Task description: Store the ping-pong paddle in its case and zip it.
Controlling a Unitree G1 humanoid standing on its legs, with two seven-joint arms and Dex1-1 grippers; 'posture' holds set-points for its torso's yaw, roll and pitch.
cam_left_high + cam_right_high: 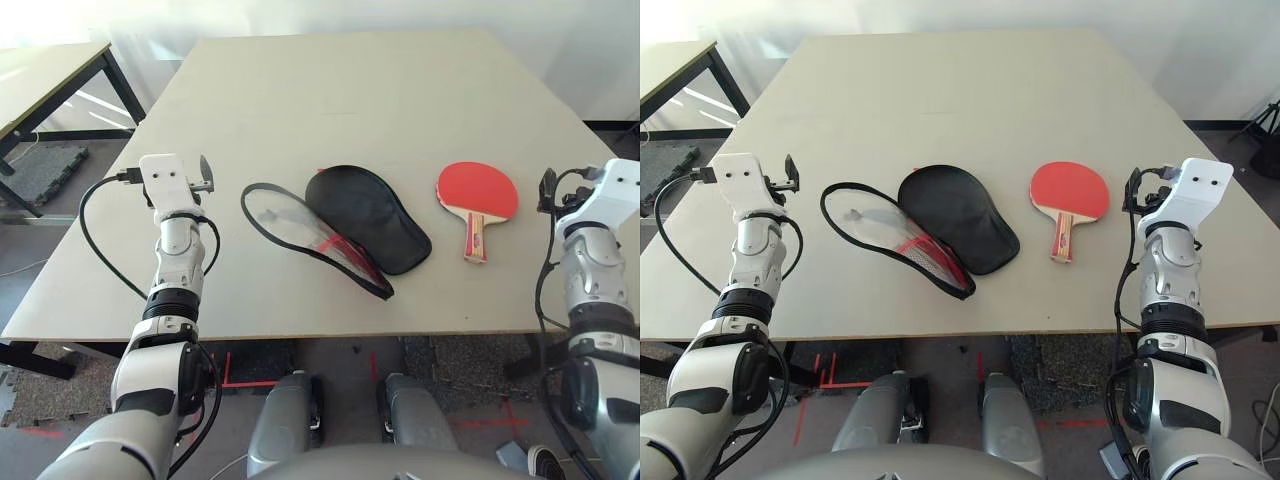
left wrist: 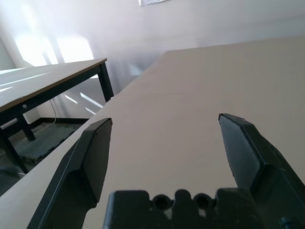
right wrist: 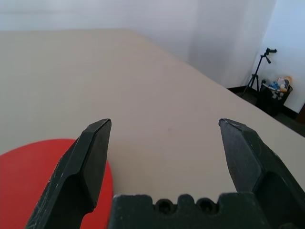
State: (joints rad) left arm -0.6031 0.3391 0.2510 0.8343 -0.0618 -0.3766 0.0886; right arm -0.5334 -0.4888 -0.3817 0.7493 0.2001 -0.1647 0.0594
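Observation:
The ping-pong paddle [image 1: 477, 189] lies flat on the table's right side, red face up, its wooden handle [image 1: 474, 238] pointing toward the front edge. The case [image 1: 368, 216] lies unzipped in the middle, its black half spread to the right and its lined half [image 1: 290, 224] to the left. My left gripper [image 2: 164, 125] is open above bare table, left of the case. My right gripper [image 3: 164, 125] is open too, just right of the paddle, whose red face [image 3: 38, 181] shows beside one finger. Neither holds anything.
The beige table [image 1: 350, 90] stretches far back behind the case and paddle. A second table [image 1: 50, 70] stands off to the far left. A tripod [image 3: 263, 67] and a dark bin [image 3: 274, 93] stand on the floor beyond the right edge.

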